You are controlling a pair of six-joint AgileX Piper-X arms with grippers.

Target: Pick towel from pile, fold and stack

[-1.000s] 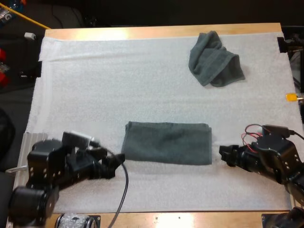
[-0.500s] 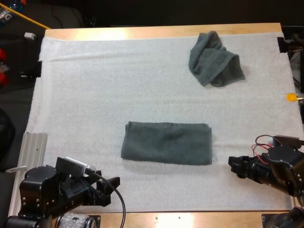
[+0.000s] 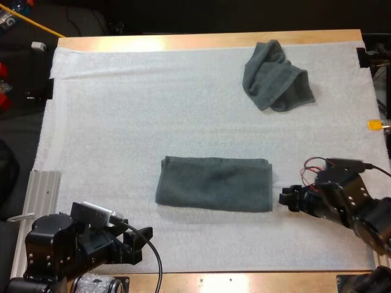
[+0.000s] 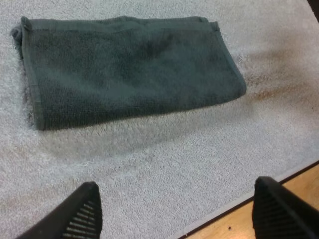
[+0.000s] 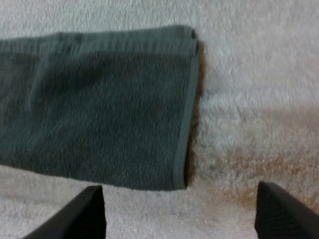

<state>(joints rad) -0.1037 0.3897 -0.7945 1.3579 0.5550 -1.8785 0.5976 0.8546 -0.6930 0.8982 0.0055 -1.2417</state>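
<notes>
A folded dark grey-green towel (image 3: 214, 183) lies flat near the middle of the white mat (image 3: 153, 110). A crumpled towel (image 3: 276, 75) sits at the far right of the mat. My left gripper (image 3: 145, 237) is open at the mat's near edge, below and left of the folded towel (image 4: 124, 69), with nothing between its fingers (image 4: 82, 209). My right gripper (image 3: 286, 199) is open just off the folded towel's right edge (image 5: 187, 104), well above the mat, its fingers (image 5: 284, 209) clear of the cloth.
The wooden table edge (image 3: 244, 282) runs along the front, close to my left gripper. A ridged metal plate (image 3: 43, 189) lies at the mat's near left. Bare mat stretches across the left and far middle.
My left arm drew back from the towel's left edge to the mat's near edge. My right gripper pulled back, then came forward again to the towel's right edge. The towels stayed put.
</notes>
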